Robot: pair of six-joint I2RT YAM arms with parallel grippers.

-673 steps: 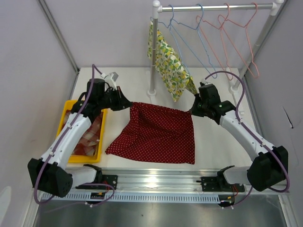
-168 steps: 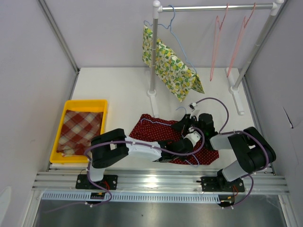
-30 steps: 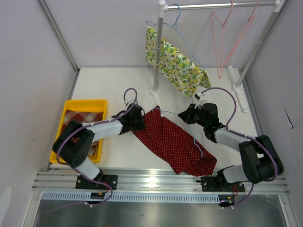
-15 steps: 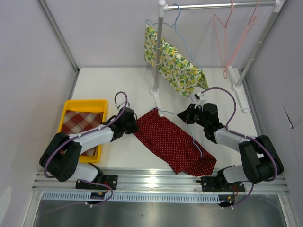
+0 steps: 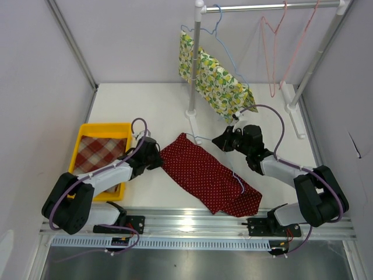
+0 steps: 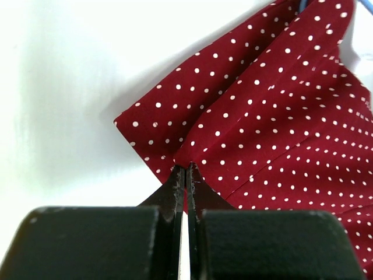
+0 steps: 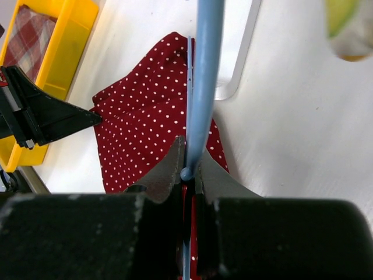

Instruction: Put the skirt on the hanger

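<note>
The red white-dotted skirt (image 5: 207, 172) lies as a diagonal band on the white table, from upper left to lower right. My left gripper (image 5: 158, 156) is shut on its upper left edge; the pinched fold of skirt (image 6: 262, 134) shows in the left wrist view. A light blue wire hanger (image 5: 201, 140) lies partly inside the skirt. My right gripper (image 5: 220, 142) is shut on the hanger's hook (image 7: 201, 87), above the skirt (image 7: 145, 125).
A yellow tray (image 5: 83, 154) with a red plaid cloth stands at the left. A clothes rack (image 5: 197, 64) at the back carries a yellow lemon-print garment (image 5: 218, 84) on a blue hanger and two pink hangers (image 5: 285, 44).
Over the last second my left gripper has pulled the skirt's upper left edge further left, toward the tray. My right gripper with the hanger has shifted slightly left.
</note>
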